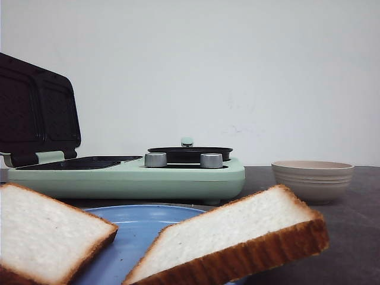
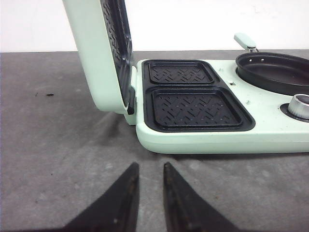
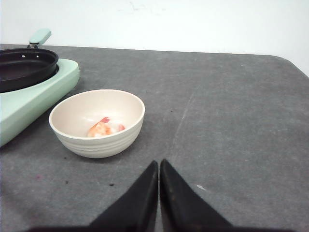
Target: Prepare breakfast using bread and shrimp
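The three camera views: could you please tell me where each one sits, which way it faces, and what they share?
Front view: low at the table's near edge, facing forward past two bread slices on a blue plate to the green breakfast maker and beige bowl; no robot parts visible.
Left wrist view: on the left arm, facing the maker's open sandwich plates; left tool slightly parted.
Right wrist view: on the right arm, facing the bowl holding shrimp; right tool shut.
Shared: all three show the maker and its round pan.

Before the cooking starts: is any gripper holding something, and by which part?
Nothing is held. The left gripper and right gripper are both empty above the table.
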Tool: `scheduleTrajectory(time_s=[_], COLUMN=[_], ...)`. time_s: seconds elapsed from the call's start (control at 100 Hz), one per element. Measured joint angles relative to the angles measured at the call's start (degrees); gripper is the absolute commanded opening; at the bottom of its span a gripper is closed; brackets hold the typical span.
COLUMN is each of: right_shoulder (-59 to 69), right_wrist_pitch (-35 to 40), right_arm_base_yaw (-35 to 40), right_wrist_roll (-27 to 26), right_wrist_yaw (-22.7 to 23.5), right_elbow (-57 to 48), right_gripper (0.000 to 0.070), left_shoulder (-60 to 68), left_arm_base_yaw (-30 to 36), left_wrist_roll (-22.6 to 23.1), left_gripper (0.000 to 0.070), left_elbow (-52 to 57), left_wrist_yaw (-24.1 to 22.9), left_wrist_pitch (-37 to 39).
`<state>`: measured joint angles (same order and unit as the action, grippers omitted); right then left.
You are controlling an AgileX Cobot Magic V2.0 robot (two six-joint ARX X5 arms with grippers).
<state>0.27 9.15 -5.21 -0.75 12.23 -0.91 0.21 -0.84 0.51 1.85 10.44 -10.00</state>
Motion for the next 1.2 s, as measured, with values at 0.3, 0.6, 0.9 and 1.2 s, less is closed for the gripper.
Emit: scheduleTrajectory(time_s=[0.3, 0.6, 0.9, 1.2], right_shoulder=[0.0, 0.0, 1.5, 18.1], right_wrist_pitch=[0.0, 0.0, 6.1, 19.2], right_arm_base_yaw=[0.0, 0.0, 0.0, 0.0], right_wrist_roll=[-0.8, -10.7, -17.4, -20.2], right_wrist_yaw=[0.0, -0.2, -3.0, -3.1], right_elbow=[0.0, 0.0, -8.3, -26.0], right_gripper=[0.0, 0.0, 0.0, 0.0], left_shoulder=[0.0, 0.0, 3.1, 22.4], left_arm_base_yaw=[0.0, 0.0, 0.0, 0.0], left_wrist_roll=[-0.4, -12.7, -19.9, -20.3], left_gripper=[0.0, 0.0003, 0.0004, 0.0004], left_elbow=[0.0, 0.0, 10.3, 29.5], left_wrist_yaw=[0.0, -0.2, -0.5, 0.7], left_wrist_pitch=[0.0, -0.1, -5.4, -18.4])
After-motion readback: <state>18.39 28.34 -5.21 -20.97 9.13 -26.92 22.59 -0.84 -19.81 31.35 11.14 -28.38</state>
